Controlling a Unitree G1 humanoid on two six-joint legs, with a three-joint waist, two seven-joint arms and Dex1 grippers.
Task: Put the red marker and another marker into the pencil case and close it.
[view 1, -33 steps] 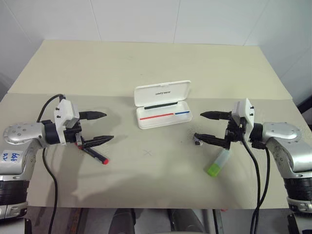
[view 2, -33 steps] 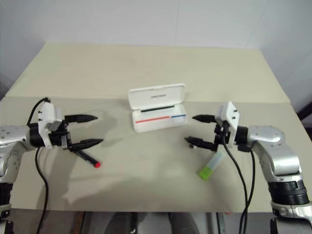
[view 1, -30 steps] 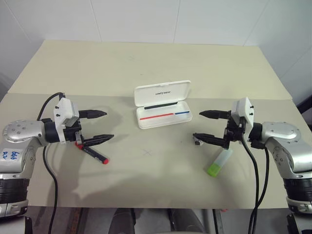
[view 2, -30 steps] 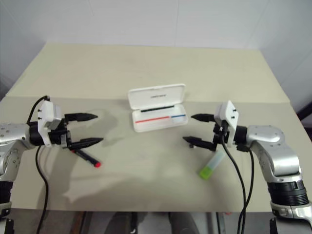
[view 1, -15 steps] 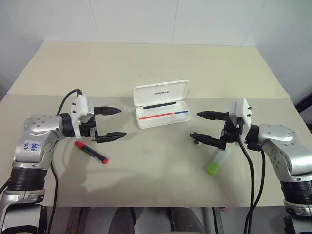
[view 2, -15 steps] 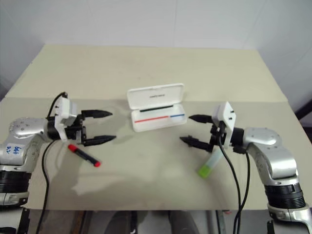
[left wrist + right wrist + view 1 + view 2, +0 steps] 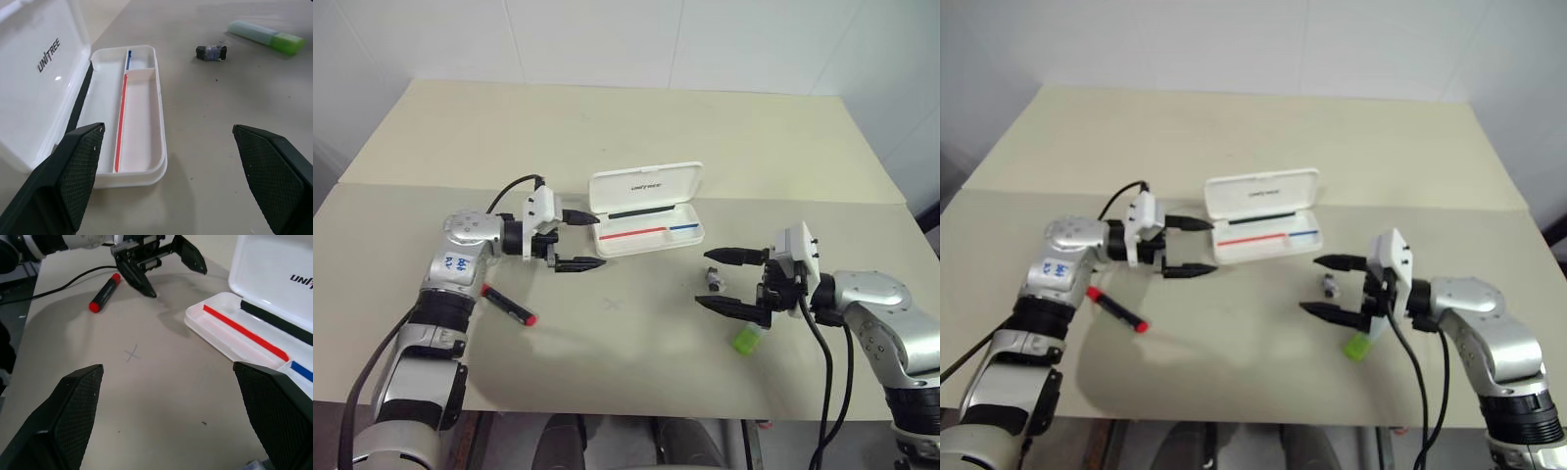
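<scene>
The case lies open at the table's middle, lid up at the far side; the left gripper, jaws wide and empty, hovers just left of it; the red marker lies nearer, further left; the right gripper stands wide over the highlighter; a small dark clip lies beside.

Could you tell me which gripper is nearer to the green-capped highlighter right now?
The right. The right gripper, open, hovers just beside the highlighter, whose body its wrist partly hides. The left gripper, open, is across the table beside the open pencil case.
</scene>
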